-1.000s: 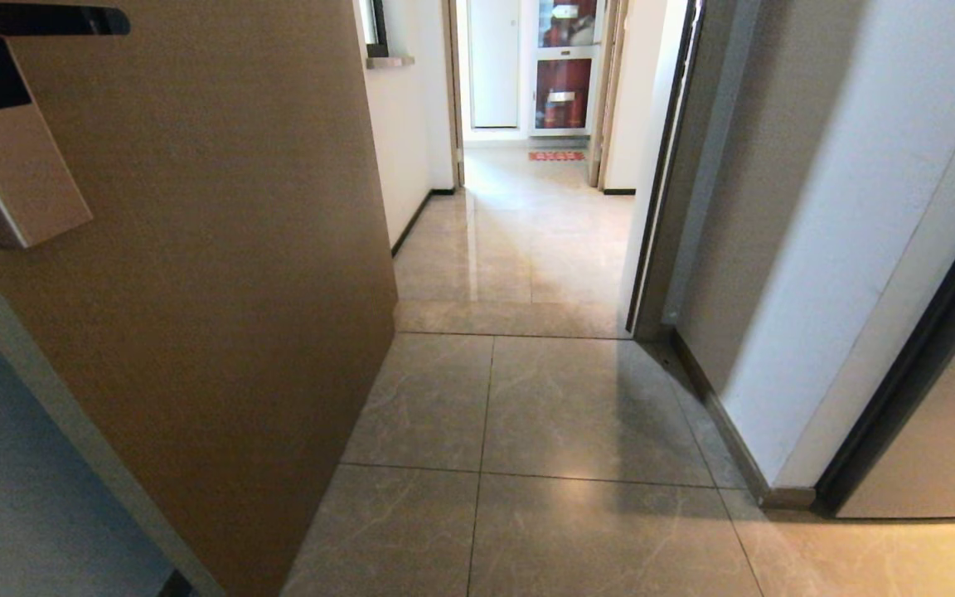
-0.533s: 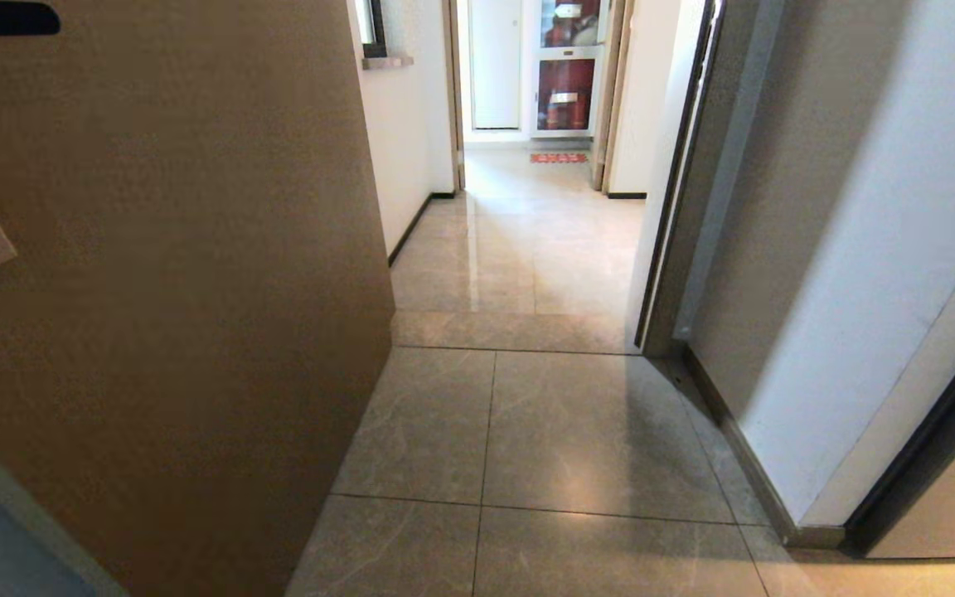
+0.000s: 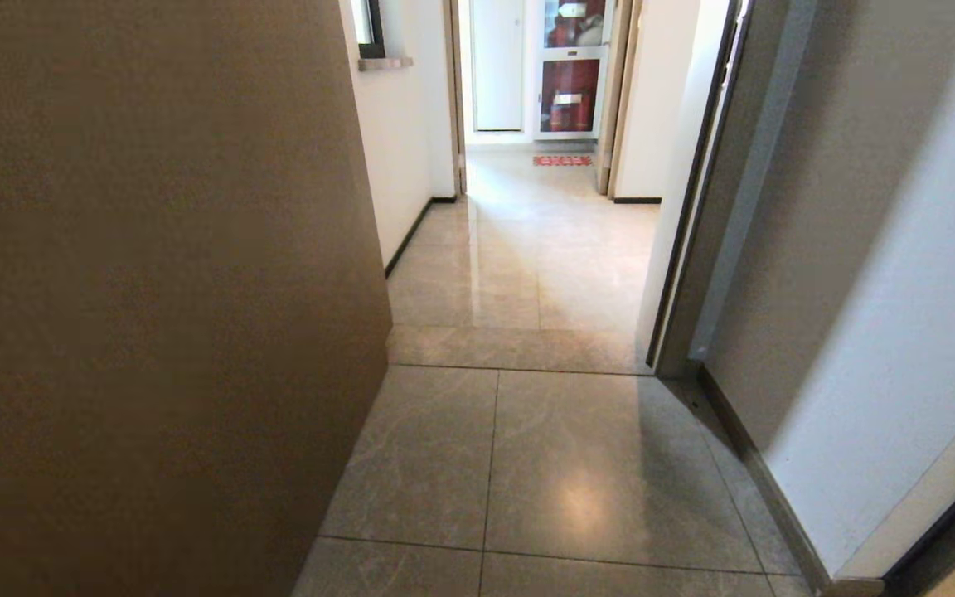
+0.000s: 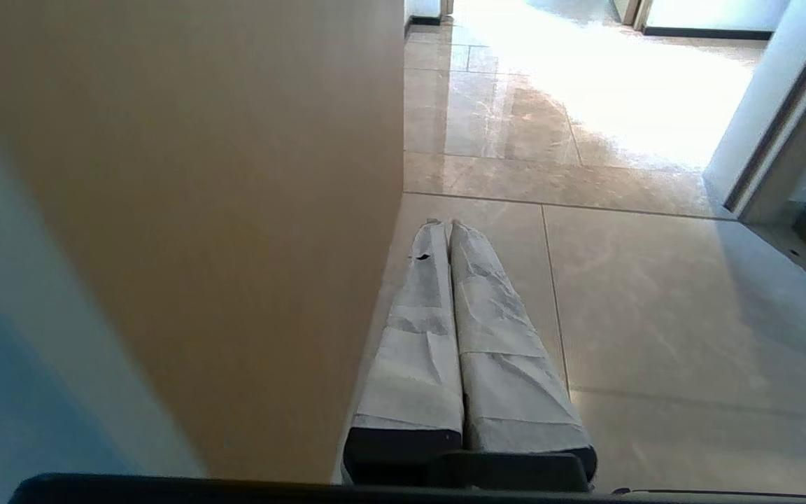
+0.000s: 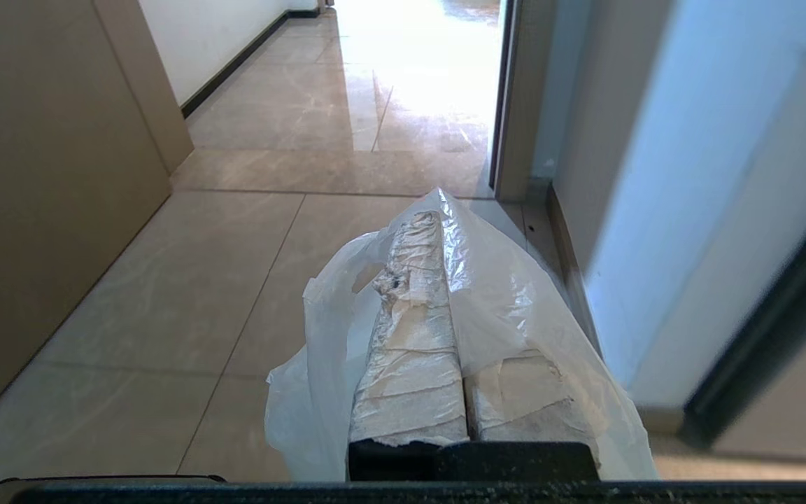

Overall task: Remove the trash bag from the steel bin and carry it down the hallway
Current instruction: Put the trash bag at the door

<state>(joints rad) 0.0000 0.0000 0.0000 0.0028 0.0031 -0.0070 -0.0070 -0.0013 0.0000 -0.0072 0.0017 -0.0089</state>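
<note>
Door [image 3: 154, 315] on my left fills more of head view vs a sec ago, handle gone from sight; base rolled fwd toward hallway [image 3: 527, 249]; right gripper [image 5: 438, 217] clamped on trash bag [image 5: 515, 308], film draped over fingers; bag looks light, soft, slippery; grip bunched top; left gripper [image 4: 448, 225] closed, empty.

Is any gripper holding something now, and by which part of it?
The right gripper is shut on the trash bag, by thin plastic draped over its fingers. The left gripper is shut and empty.
</note>
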